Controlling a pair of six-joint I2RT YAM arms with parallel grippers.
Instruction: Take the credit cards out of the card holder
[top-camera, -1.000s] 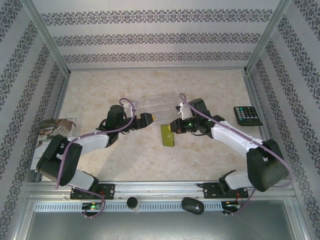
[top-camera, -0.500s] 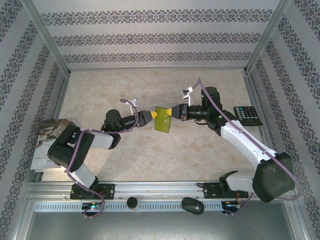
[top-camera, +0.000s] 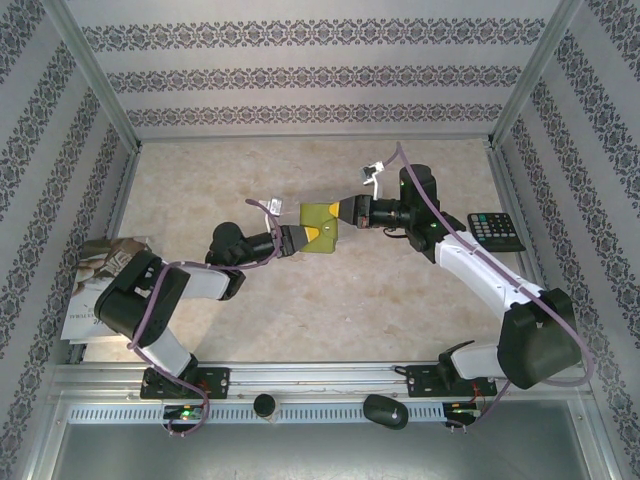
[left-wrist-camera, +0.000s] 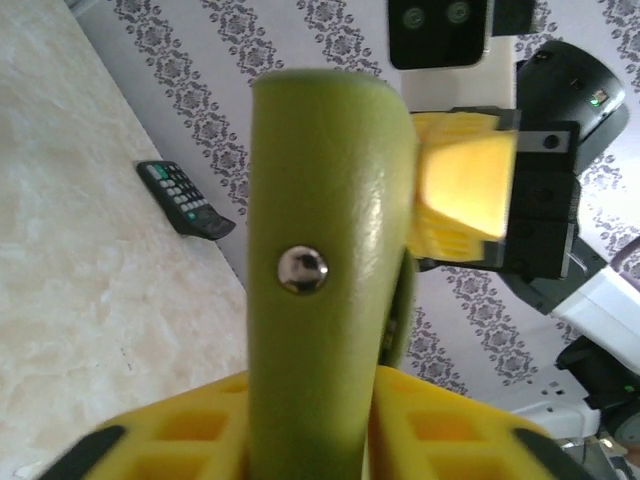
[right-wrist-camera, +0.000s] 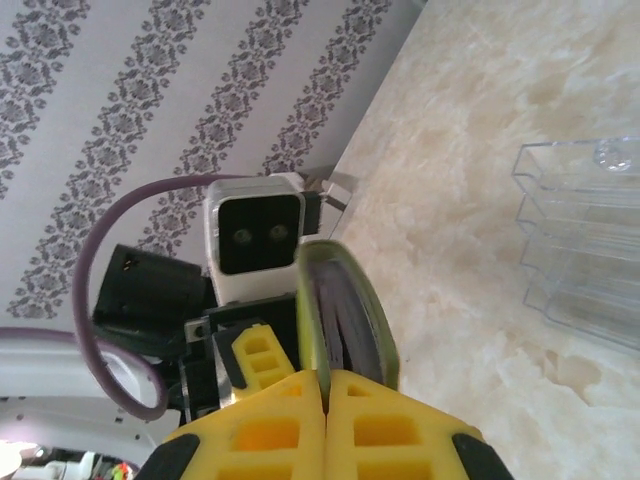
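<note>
**Well, two tools on one wallet: a tug-of-war risk**

Right now the olive-green card holder (top-camera: 320, 215) hangs in mid-air above the table (top-camera: 300, 330), pinched from both ends. The left tool (top-camera: 308, 236) has its yellow pads pressed on either side of the lower edge. The right tool (top-camera: 347, 212) is clamped nearly flat on the opposite edge.

What worries me is that if both arms pull apart while the snap stud (left-wrist-camera: 302, 270) is fastened, the holder could slip from one grip and drop. If the right tool's pinch spans both flaps, the fold cannot open at all. And if it does spring open, loose cards might slide out and scatter toward the clear plastic tray (right-wrist-camera: 580, 240) or the calculator (top-camera: 495, 231).

The holder looks like smooth, faintly glossy faux leather, with rounded corners and a small shiny metal stud. From the right wrist view its fold shows dark, thin layers inside; whether those are card edges I cannot tell. The pads are ribbed yellow plastic, and the table is pale and marbled. A printed booklet (top-camera: 100, 280) lies well apart at the left.
</note>
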